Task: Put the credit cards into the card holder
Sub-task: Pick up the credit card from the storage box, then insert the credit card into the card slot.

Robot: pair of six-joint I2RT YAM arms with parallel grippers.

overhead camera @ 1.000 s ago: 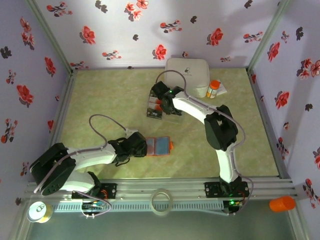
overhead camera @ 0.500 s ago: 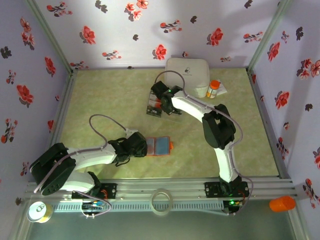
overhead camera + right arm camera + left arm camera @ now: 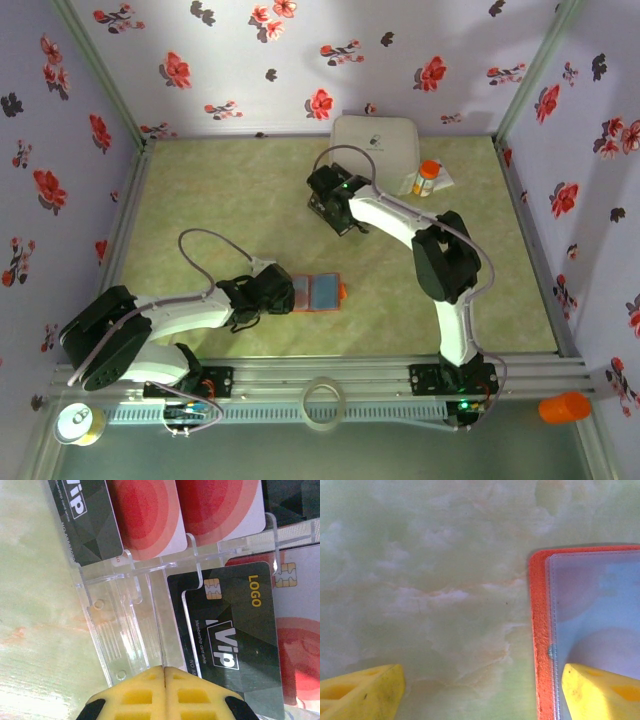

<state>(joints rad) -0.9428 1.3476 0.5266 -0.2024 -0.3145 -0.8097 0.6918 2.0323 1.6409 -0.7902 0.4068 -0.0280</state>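
My right claw (image 3: 164, 674) is pinched shut at the lower edge of a black card (image 3: 235, 645) in the clear rack (image 3: 125, 625), though I cannot tell if it has caught it, while my left claw (image 3: 482, 680) stands open astride the edge of the holder (image 3: 539, 630) on the worktop (image 3: 420, 580), likely to steady it.

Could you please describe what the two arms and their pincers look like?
Both arms have white shells with black joints; the left arm and right arm each carry a thin grey looping cable. The left pincer and right pincer have yellow fingers, the right's with hollow slots.
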